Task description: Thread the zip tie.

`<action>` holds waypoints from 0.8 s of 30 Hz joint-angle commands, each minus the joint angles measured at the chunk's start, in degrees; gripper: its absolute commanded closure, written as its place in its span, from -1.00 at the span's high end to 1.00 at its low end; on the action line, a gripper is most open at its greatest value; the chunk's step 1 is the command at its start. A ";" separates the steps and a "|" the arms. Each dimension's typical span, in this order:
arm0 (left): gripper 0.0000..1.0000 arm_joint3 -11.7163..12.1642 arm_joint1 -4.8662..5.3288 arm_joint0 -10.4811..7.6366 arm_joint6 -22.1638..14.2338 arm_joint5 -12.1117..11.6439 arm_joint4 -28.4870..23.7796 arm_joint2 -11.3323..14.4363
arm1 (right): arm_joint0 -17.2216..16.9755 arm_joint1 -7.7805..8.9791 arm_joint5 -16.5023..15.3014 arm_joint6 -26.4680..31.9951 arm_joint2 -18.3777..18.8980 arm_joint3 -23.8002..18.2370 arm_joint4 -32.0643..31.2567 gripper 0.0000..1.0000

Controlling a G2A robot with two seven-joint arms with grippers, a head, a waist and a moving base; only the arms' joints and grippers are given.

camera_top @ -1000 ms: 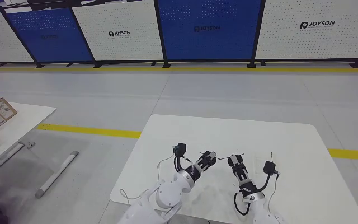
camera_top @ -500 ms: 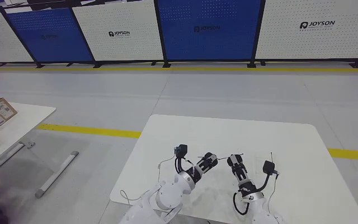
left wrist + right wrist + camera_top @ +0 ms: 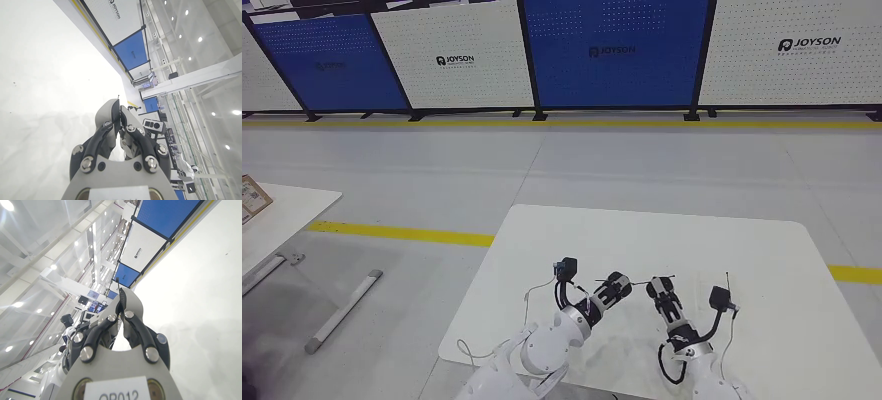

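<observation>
- Both arms sit at the lower centre of the top view, over the near part of the white counter (image 3: 642, 235).
- Left end effector (image 3: 617, 285) is just right of centre. Right end effector (image 3: 659, 289) is just beside it, with a narrow gap between them.
- Zip tie (image 3: 639, 283): a thin black strand bridging that gap, running from one end effector to the other, raised off the counter as far as the top view tells.
- Left wrist view: left end effector (image 3: 120, 112) has its fingers (image 3: 115, 111) pressed together, pinching the strand. A short black tip (image 3: 118, 96) pokes out past the fingertips, and a thin length runs back across the near finger.
- Right wrist view: right end effector (image 3: 121, 298) is also clamped tight on the tie. The ribbed black strap lies between the pads, and its end (image 3: 117, 280) sticks out beyond the tips, at the frame's middle.
- Whether the tail has entered the head: cannot tell.
- Background: blue and white partition panels (image 3: 617, 50) along the top of the frame, and a yellow floor line (image 3: 402, 233) at left.
</observation>
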 commanded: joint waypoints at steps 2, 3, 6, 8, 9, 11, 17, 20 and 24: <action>-1.00 0.10 -0.01 -0.07 -0.37 -0.07 0.41 0.03 | 0.18 0.00 0.20 0.79 -0.07 0.07 0.00 -1.00; -1.00 0.12 -0.02 -0.08 -0.42 -0.09 0.48 0.02 | 0.21 0.00 0.21 1.02 -0.07 0.08 0.06 -1.00; -1.00 0.14 -0.05 -0.06 -0.56 -0.19 0.57 -0.02 | 0.31 0.00 0.25 1.60 -0.02 0.14 0.25 -1.00; -1.00 0.13 -0.07 -0.05 -0.69 -0.37 0.63 -0.05 | 0.35 0.00 0.39 1.79 -0.02 0.13 0.22 -1.00; -1.00 0.12 -0.07 -0.03 -0.76 -0.43 0.67 -0.07 | 0.36 -0.01 0.42 1.85 -0.04 0.11 0.19 -1.00; -1.00 0.10 -0.07 0.01 -0.97 -0.51 0.82 -0.09 | 0.41 0.00 0.31 2.09 -0.13 0.10 -0.12 -1.00; -1.00 0.05 -0.10 0.13 -1.34 -0.63 1.13 -0.12 | 0.44 -0.02 0.12 2.33 -0.36 0.18 -0.67 -1.00; -1.00 0.00 -0.10 0.21 -1.64 -0.74 1.11 -0.16 | 0.45 -0.04 -0.06 2.45 -0.39 0.21 -0.56 -1.00; -1.00 -0.09 -0.11 0.29 -2.28 -0.77 0.76 -0.30 | 0.54 0.00 -0.31 3.48 -0.33 0.29 -0.12 -1.00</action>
